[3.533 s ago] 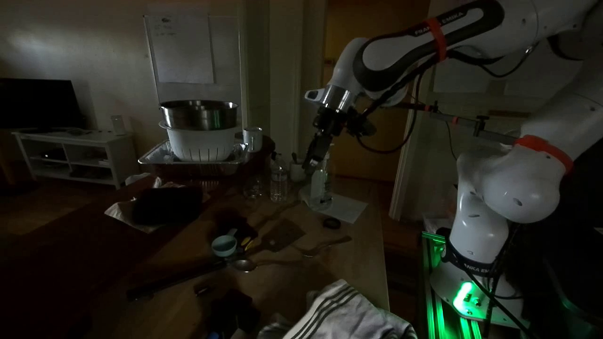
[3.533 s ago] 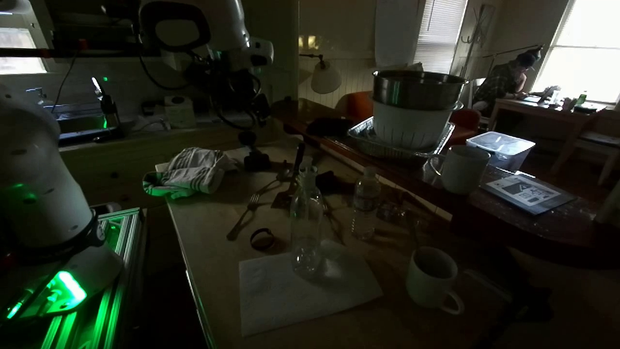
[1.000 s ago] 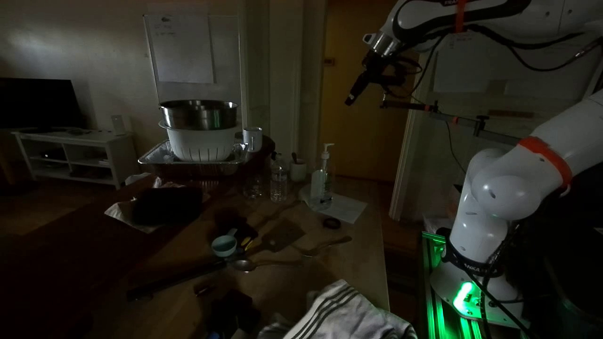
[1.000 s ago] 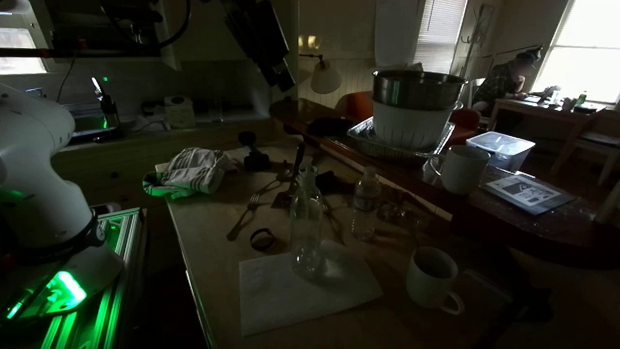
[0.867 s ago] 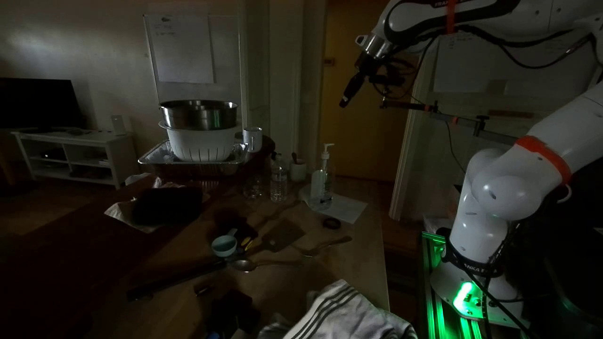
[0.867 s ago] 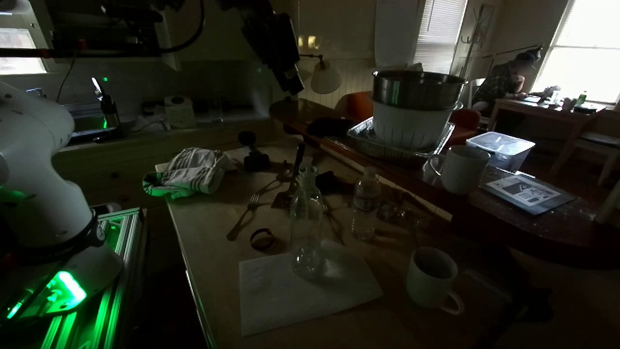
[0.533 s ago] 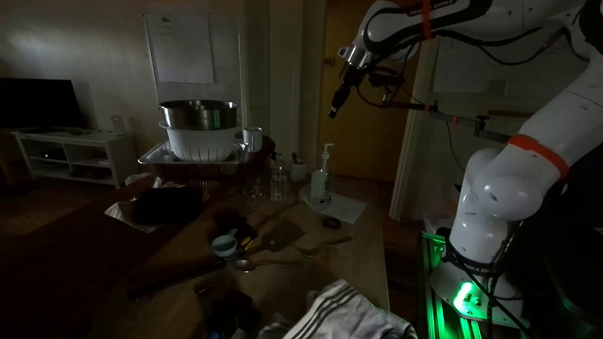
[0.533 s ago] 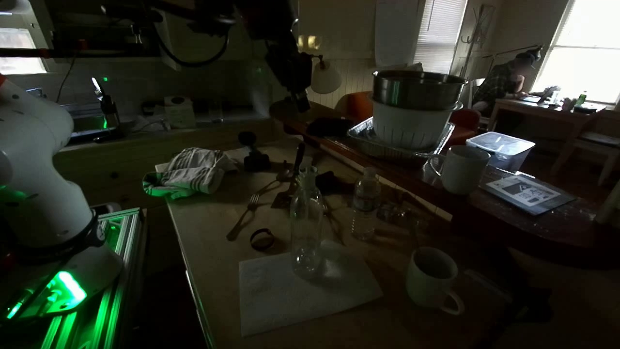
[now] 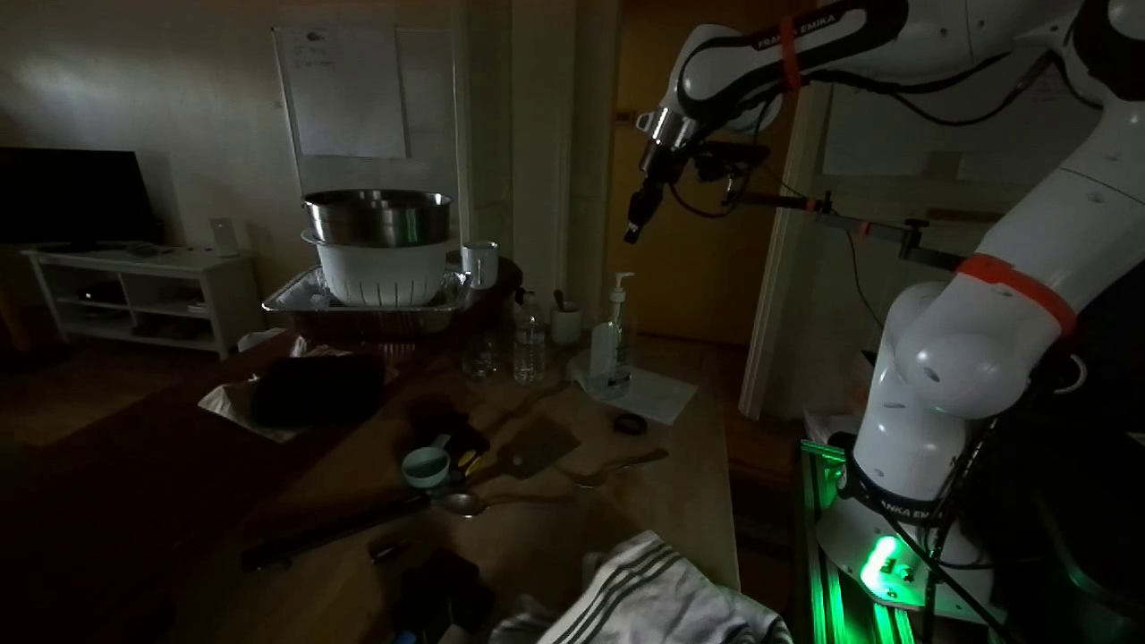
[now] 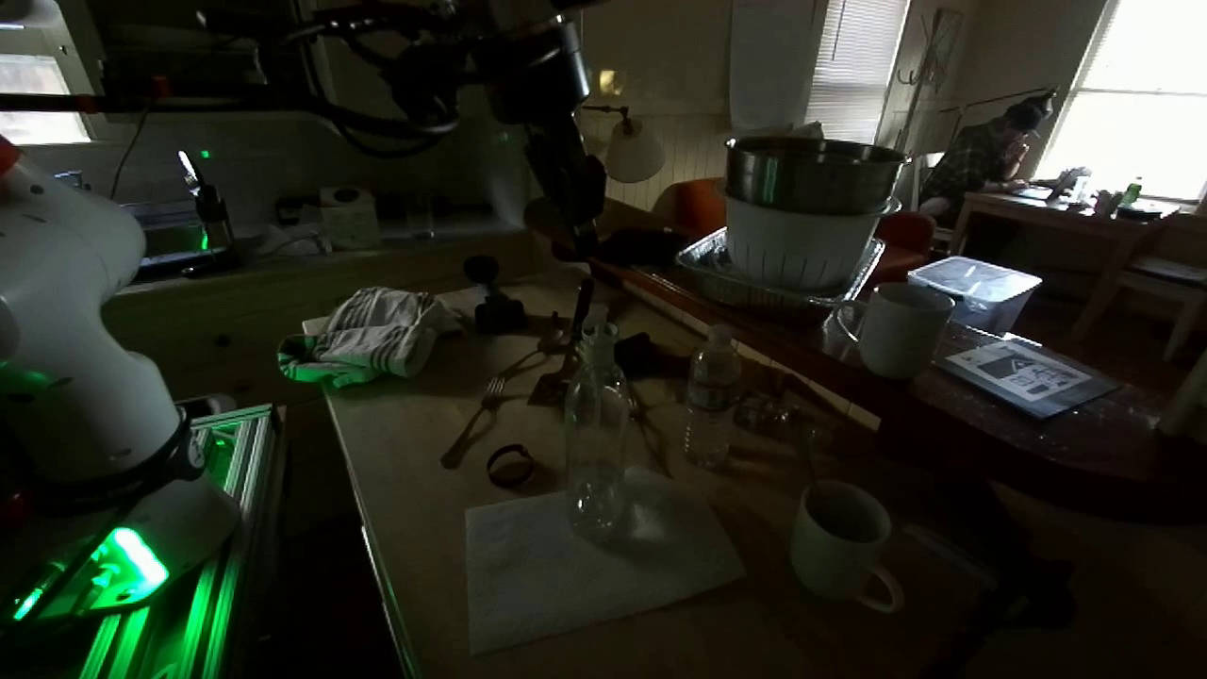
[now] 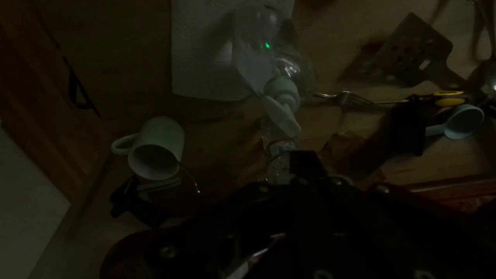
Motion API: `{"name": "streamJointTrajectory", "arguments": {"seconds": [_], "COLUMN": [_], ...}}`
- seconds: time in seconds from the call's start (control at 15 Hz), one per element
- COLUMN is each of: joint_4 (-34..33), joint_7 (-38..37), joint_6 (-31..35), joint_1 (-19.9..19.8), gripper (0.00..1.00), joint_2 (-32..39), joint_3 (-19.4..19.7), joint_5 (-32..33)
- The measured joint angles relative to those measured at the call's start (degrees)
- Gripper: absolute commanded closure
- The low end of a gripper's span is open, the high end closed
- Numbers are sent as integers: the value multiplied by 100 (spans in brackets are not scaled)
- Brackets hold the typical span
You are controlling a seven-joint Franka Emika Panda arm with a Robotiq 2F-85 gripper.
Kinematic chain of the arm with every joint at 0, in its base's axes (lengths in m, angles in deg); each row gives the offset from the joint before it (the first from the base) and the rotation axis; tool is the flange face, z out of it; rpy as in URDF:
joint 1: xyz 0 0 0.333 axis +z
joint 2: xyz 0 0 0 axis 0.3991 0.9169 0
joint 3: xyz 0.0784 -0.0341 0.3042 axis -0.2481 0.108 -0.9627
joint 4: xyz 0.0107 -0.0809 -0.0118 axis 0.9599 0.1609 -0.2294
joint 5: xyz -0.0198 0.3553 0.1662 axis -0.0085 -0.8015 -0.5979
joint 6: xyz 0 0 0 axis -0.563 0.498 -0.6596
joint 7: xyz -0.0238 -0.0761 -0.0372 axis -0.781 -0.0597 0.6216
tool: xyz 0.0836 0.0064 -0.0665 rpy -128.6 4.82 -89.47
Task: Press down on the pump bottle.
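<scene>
The pump bottle (image 9: 611,353), clear with a pale pump head, stands upright on a white paper sheet (image 9: 666,400) near the table's end. In an exterior view the same pump bottle (image 10: 596,453) shows see-through, its top in shadow. My gripper (image 9: 631,236) hangs pointing down above the pump head, with a clear gap between them. From the wrist, the pump head (image 11: 282,110) lies just ahead of the dark fingertips of my gripper (image 11: 304,155). The fingers are together and nothing shows between them; their lower parts are lost in darkness.
A water bottle (image 9: 529,349) and a white mug (image 10: 839,542) stand close to the pump bottle. A dark ring (image 10: 510,466), a fork (image 10: 476,420), a spatula (image 11: 416,50) and a teal scoop (image 9: 426,466) lie on the table. A metal pot (image 9: 377,217) sits farther off.
Over the last second my gripper has come lower and closer to the pump head. Earlier still it was down in front of the bottle, then rose. The pump bottle stands where it was.
</scene>
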Motion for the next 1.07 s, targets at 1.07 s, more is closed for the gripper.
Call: {"name": "streamJointTrajectory", "arguments": {"seconds": [1.07], "joint_4": [1], "joint_7": [68], "joint_6": [-4], "joint_1": [-53], "gripper": [100], "joint_2": [401], "joint_3": [-43], "joint_5": [-38]}}
